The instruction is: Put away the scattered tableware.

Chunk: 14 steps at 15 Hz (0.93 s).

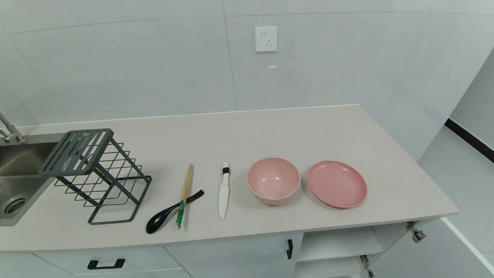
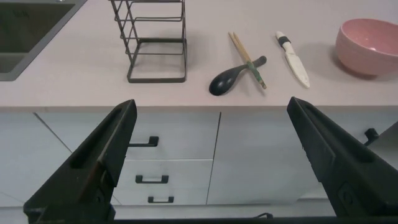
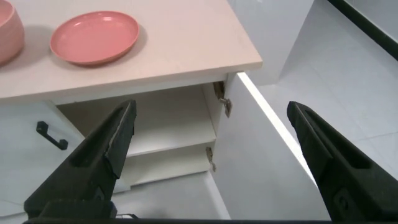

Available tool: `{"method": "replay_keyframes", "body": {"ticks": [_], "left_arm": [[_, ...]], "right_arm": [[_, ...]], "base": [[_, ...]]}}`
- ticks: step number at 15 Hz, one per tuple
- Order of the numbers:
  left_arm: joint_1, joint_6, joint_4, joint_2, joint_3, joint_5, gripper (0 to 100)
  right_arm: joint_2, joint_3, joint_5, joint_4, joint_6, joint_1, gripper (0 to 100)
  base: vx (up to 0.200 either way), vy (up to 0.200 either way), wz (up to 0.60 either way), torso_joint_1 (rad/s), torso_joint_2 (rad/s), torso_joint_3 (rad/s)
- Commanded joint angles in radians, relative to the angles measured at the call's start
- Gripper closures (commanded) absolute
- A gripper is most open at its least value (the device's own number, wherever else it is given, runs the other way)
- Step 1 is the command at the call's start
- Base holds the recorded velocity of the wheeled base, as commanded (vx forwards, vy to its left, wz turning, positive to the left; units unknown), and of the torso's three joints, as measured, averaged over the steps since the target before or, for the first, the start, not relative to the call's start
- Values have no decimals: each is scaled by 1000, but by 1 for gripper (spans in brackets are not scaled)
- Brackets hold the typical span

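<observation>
On the counter (image 1: 239, 135) lie, from left to right, a black spoon (image 1: 170, 212), a pair of wooden chopsticks (image 1: 184, 195) crossing it, a white knife (image 1: 224, 190), a pink bowl (image 1: 273, 180) and a pink plate (image 1: 336, 183). A dark wire drying rack (image 1: 92, 170) stands left of them. My left gripper (image 2: 211, 162) hangs open in front of the cabinet drawers, higher than the counter edge, with the spoon (image 2: 231, 76), chopsticks (image 2: 247, 60), knife (image 2: 292, 50) and bowl (image 2: 368, 38) beyond it. My right gripper (image 3: 211, 158) is open before the open cabinet, higher than the plate (image 3: 94, 37).
A steel sink (image 1: 17, 177) with a faucet sits at the counter's far left. The cabinet under the plate has its door (image 3: 267, 155) swung open, showing white shelves (image 1: 339, 241). Drawers with black handles (image 2: 144, 142) run below the rack. A wall socket (image 1: 266, 38) is above.
</observation>
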Motion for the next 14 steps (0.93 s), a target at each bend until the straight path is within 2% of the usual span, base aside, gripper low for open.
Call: {"method": "replay_keyframes", "body": {"ticks": [1,3,6,9,14], "left_arm": [[0,1,0,1,0,1,0],[2,-1,0,1,0,1,0],[0,-1,0,1,0,1,0],[0,-4,-1,1,0,10,0],[2,-4,-1,1,0,10,0]], "right_arm": [[2,0,3,-1,-3,0,0],[2,0,7,1,-5,0,0],[2,0,2,-1,1,0,0],[2,0,2,-1,1,0,0],[2,0,3,-1,0,0,0]], "base": [[0,0,0,222,-422,-198],[0,0,0,173,-361,-166],[0,0,0,15,-25,-15],[0,-200,0,1,-6,2],[0,0,0,0,0,0]]}}
